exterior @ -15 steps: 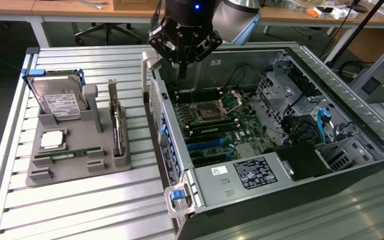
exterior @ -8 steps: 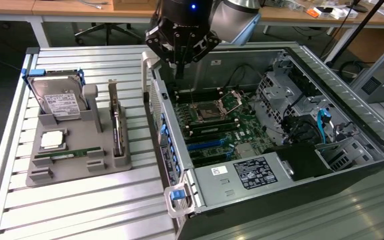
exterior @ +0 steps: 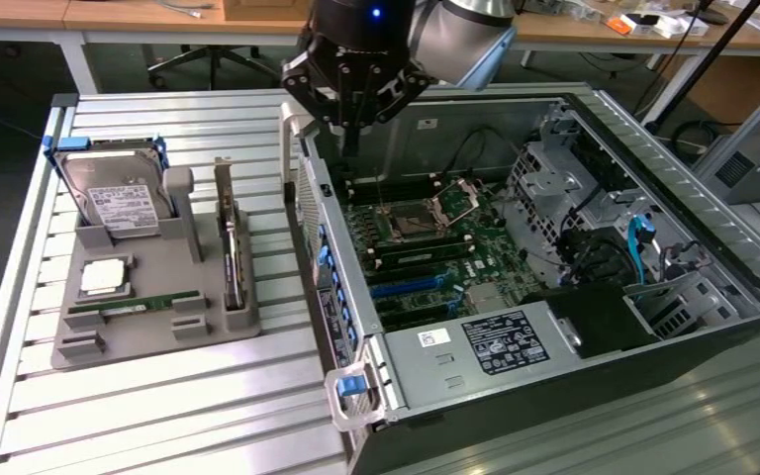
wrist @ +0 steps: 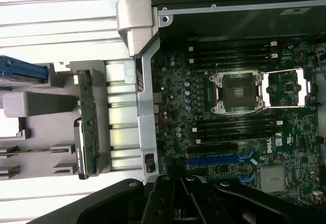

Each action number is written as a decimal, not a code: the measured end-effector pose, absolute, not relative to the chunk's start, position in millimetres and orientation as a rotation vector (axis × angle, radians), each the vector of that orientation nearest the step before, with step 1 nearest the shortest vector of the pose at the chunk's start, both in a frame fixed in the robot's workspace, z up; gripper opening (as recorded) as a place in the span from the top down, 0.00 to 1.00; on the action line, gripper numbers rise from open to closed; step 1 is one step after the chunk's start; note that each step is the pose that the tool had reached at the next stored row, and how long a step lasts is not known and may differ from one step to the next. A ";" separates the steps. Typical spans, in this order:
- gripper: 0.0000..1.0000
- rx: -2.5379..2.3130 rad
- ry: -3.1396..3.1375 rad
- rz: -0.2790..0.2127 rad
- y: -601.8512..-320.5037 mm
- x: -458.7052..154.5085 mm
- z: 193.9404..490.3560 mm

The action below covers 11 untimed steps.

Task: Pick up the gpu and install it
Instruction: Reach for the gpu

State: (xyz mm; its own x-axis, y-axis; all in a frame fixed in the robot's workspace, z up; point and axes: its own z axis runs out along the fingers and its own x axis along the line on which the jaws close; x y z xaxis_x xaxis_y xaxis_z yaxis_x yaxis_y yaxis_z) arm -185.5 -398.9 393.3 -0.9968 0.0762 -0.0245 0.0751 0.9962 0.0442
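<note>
The gpu [exterior: 231, 252] is a thin card with a silver end bracket. It stands on its edge in a slot of the grey holder [exterior: 155, 332], at the exterior view's left of the computer case. From the wrist, the gpu [wrist: 86, 127] appears edge-on beside the case wall. My gripper [exterior: 349, 143] hangs above the far-left corner of the open case [exterior: 353, 341], over the motherboard [exterior: 446, 237], apart from the card. Its dark fingers [wrist: 168, 198] are shut together with nothing between them.
The holder also carries a hard drive in a blue frame [exterior: 116, 198], a processor chip [exterior: 103, 277] and a green memory stick [exterior: 136, 305]. Inside the case are the processor socket [wrist: 237, 92], blue slots [wrist: 214, 159] and drive cages [exterior: 592, 178]. The slatted metal table [exterior: 130, 416] surrounds everything.
</note>
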 end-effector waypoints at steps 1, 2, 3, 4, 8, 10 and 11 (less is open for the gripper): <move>0.89 0.118 3.113 0.067 -398.9 -185.9 393.3; 0.89 0.118 3.112 0.067 -398.9 -186.4 393.3; 0.89 0.118 3.112 0.067 -398.9 -187.1 393.3; 0.89 0.118 3.112 0.067 -398.9 -187.7 393.3; 0.89 0.118 3.112 0.067 -398.9 -190.7 393.3; 0.89 0.118 3.112 0.067 -398.9 -191.8 393.3; 0.89 0.118 3.113 0.067 -398.9 -192.4 393.3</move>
